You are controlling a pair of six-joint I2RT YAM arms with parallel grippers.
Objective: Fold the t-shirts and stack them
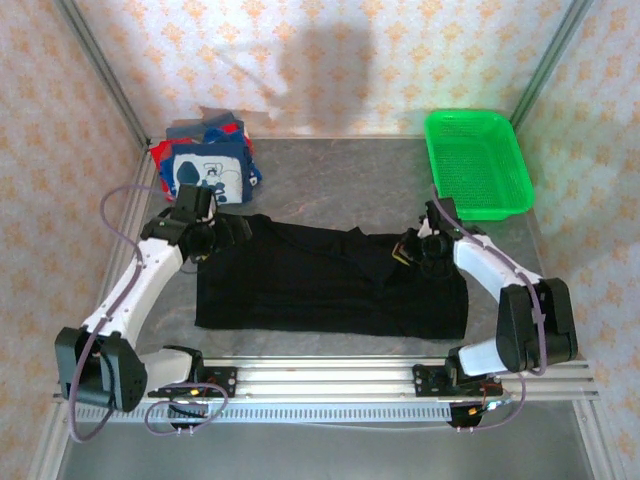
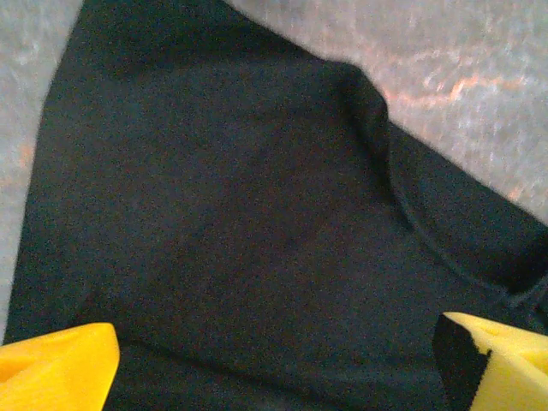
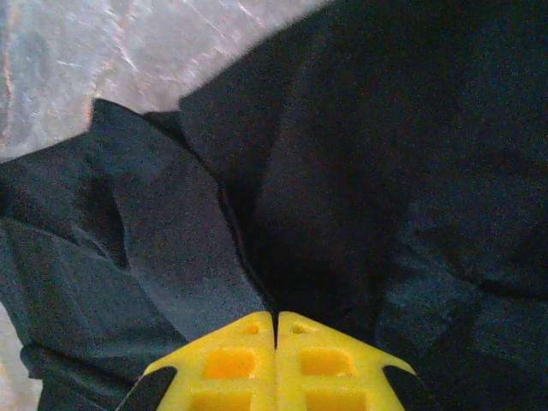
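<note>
From above and behind we look down over the whole tabletop (image 1: 330,180); both wrist cameras sit close, facing down on the same black t-shirt (image 1: 320,280).

Across the middle of the grey table (image 1: 340,190): large black cloth t-shirt (image 1: 330,285), spread flat, with left gripper (image 2: 274,364) over its rear left corner and right gripper (image 3: 276,318) down on its rear edge, right of centre. Behind and left of it, in the far left corner: pile of folded cloth tees (image 1: 208,170). In the far right corner, well apart from the pile: bright green plastic mesh basket (image 1: 475,165).
</note>
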